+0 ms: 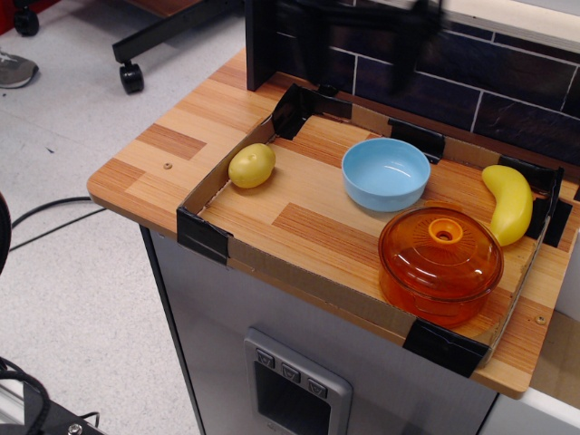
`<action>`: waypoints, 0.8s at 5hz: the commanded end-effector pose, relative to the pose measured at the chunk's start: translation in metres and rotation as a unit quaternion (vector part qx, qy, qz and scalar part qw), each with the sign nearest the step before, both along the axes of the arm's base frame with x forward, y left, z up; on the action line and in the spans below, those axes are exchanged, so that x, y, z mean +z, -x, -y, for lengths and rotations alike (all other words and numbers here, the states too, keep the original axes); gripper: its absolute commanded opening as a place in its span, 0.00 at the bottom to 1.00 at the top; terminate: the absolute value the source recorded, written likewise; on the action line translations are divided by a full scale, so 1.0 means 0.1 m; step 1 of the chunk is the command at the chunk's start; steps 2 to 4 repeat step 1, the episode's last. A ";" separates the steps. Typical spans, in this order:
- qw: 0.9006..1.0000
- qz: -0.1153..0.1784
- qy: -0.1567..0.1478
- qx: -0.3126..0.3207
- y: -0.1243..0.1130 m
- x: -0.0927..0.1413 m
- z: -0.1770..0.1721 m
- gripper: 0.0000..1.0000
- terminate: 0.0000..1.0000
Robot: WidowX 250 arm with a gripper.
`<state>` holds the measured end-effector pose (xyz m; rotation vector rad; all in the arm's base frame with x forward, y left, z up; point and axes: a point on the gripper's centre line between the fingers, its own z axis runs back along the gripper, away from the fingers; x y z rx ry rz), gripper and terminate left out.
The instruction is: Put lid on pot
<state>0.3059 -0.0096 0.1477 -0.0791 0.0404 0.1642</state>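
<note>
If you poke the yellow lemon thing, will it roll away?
Probably a little. The lemon looks rounded and smooth, so a poke would likely make it wobble off unevenly. The cardboard wall beside it would probably stop it. It looks like plastic, so likely light.

Dark tiled wall (pixel 507 86) behind wooden counter (pixel 172 145) (grey floor (pixel 63 272) below).
</note>
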 end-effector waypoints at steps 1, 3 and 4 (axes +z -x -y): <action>0.999 -0.008 -0.023 -0.037 -0.07 0.08 -0.32 1.00 1.00; 0.999 -0.008 -0.023 -0.037 -0.07 0.08 -0.32 1.00 1.00; 0.999 -0.008 -0.023 -0.037 -0.07 0.08 -0.32 1.00 1.00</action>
